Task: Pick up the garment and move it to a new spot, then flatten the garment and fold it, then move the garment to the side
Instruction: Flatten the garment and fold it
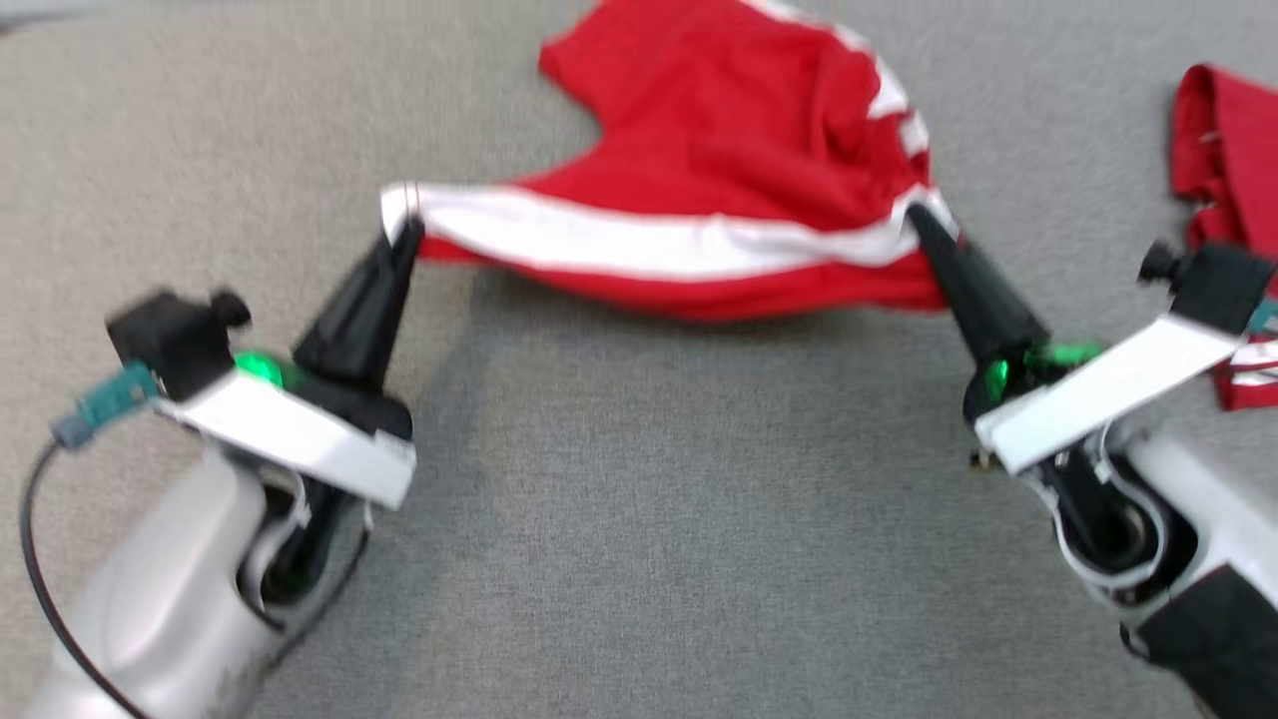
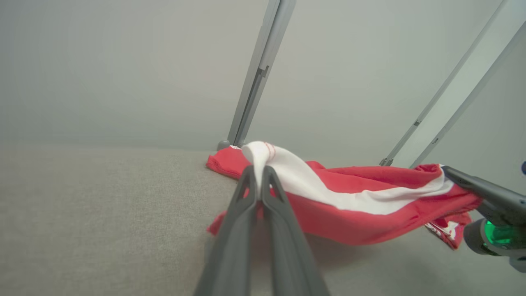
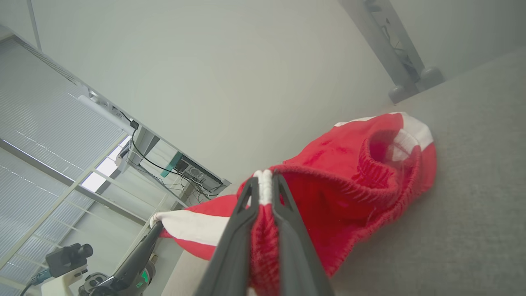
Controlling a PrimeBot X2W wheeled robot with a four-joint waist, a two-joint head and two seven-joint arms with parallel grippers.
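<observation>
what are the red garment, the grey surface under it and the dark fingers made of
garment: soft knit fabric, matte red with a white stripe; it drapes and sags, and its band looks ribbed and elastic.
surface: grey woven cloth covering, matte, with a fine grainy weave.
fingers: likely hard moulded plastic, dark and smooth; could be coated metal.

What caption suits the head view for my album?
Left gripper and right gripper pinch the red garment by its white stripe, stretched over the grey surface.

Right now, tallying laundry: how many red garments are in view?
2. One garment is stretched between the left pincer and right pincer; the other garment lies far right, partly behind the right arm.
</observation>
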